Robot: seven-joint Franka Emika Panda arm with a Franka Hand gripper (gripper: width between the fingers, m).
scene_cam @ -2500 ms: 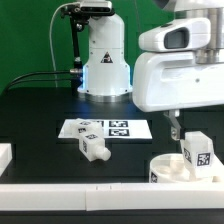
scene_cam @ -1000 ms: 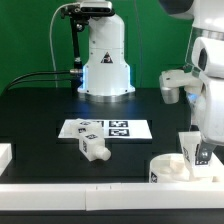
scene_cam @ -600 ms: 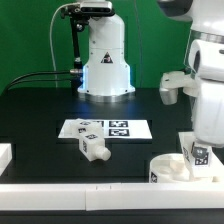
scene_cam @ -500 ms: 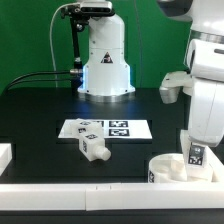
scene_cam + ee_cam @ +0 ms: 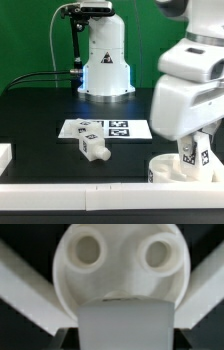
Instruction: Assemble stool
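Jaws of the gripper [image 5: 196, 148] are closed about halfway around the upright leg [image 5: 201, 156], which is standing on the round seat [image 5: 170, 168] at the exterior view's right. A second leg [image 5: 93, 148] is lying loose on the table [image 5: 40, 120] beside the marker board [image 5: 118, 128]. Doing this step well likely means keeping the held leg plumb and pressing straight down while turning; any tilt is risking a jam.

Exterior view: bright, even; white robot arm [image 5: 190, 95] motion-blurred. Wrist view: thick round white plastic seat [image 5: 120, 263] soft, out of focus.
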